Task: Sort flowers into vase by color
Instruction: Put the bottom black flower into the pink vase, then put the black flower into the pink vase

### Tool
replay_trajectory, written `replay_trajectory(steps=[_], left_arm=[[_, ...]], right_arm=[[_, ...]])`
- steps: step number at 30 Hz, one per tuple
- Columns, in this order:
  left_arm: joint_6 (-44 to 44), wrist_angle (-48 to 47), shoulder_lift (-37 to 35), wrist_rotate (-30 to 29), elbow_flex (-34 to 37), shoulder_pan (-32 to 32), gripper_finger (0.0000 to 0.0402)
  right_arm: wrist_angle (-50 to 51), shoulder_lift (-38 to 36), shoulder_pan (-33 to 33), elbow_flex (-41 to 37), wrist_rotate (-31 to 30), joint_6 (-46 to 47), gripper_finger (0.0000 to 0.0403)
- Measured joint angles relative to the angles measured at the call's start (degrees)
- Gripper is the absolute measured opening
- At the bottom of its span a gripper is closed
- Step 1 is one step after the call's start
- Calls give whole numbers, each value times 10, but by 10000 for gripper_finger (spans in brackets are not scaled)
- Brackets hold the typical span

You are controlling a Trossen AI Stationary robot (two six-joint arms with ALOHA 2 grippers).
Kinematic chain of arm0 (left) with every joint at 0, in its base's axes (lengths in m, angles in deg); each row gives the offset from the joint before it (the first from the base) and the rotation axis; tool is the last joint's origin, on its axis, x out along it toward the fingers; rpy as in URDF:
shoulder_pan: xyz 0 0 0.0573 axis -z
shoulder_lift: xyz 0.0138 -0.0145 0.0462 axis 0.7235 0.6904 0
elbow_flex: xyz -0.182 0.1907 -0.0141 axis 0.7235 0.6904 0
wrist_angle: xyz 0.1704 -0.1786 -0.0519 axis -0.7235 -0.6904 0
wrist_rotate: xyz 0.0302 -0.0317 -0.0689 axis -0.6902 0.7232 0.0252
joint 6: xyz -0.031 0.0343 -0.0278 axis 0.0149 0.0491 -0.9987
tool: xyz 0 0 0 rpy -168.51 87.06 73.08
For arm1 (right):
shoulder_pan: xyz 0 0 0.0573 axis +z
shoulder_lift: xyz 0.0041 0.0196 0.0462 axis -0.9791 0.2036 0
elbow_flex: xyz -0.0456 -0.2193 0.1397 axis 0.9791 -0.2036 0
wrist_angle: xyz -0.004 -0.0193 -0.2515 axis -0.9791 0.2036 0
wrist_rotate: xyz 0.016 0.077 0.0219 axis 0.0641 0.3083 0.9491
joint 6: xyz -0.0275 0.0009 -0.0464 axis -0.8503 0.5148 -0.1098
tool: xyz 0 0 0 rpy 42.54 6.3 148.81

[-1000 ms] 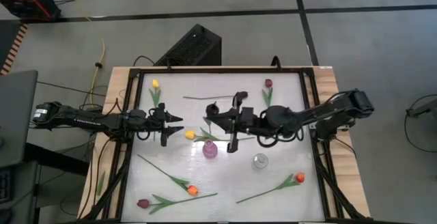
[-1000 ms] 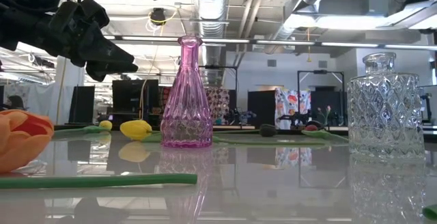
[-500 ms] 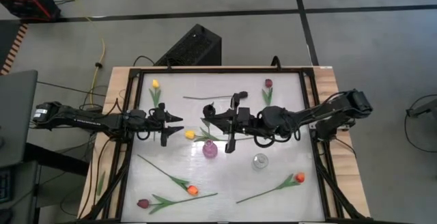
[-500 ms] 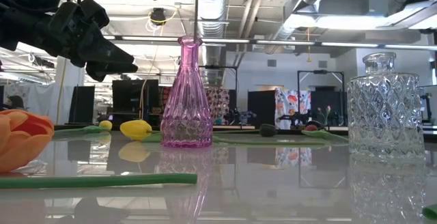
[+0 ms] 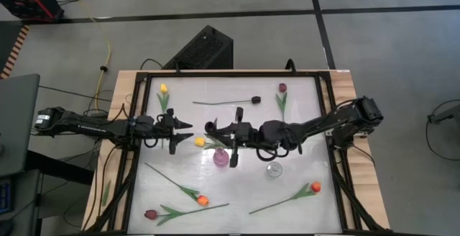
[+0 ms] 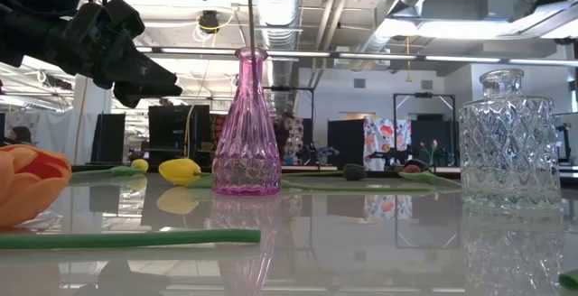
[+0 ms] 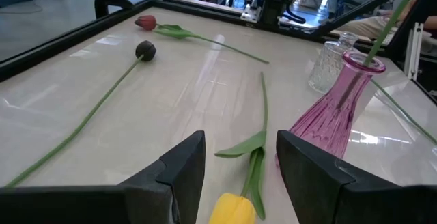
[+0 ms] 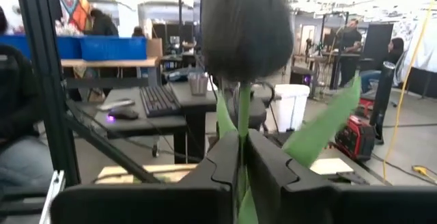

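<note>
My right gripper point(image 5: 214, 129) point(image 8: 240, 142) is shut on a dark tulip point(image 8: 242, 26) beside the pink vase point(image 5: 221, 157) point(image 6: 250, 124). The tulip's stem point(image 7: 382, 33) slants down into the vase's mouth point(image 7: 365, 59). My left gripper point(image 5: 188, 129) point(image 7: 239, 149) hangs open over the table's left half, just short of a yellow tulip point(image 5: 200, 142) point(image 7: 232, 210) lying flat. A clear glass vase point(image 5: 273, 170) stands to the right of the pink one. Another dark tulip point(image 5: 255, 99) lies toward the far edge. My right gripper pinches the dark tulip's stem point(image 8: 240, 125) between its two fingers, just below the head and among the leaves. The fingers come level from the table's right, across the stem. The flower is lifted, head up, and its stem hangs slanting below into the pink vase.
More tulips lie flat: yellow point(image 5: 163, 88) and maroon point(image 5: 282, 88) by the far edge, orange point(image 5: 202, 201), maroon point(image 5: 150, 214) and orange point(image 5: 315, 187) by the near edge. A black frame point(image 5: 230, 72) rims the table. People and desks show in the room beyond.
My right gripper has moved toward the table's left and near edges, carrying the dark tulip up to the pink vase. The stem now stands over the vase's mouth. The move has uncovered the head of the dark tulip lying toward the far edge.
</note>
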Motion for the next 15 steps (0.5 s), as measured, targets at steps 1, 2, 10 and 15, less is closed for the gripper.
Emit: replay_trajectory(steps=[1,2,10,15], left_arm=[[0,0,0,0,0,0,169],[0,0,0,0,0,0,169],[0,-2,0,0,0,0,169],[4,-2,0,0,0,0,169]], right_arm=[[4,2,0,0,0,0,59],[14,3,0,0,0,0,63],[178,-51,0,0,-1,76,124],[318,-105,7,0,-2,114,175]])
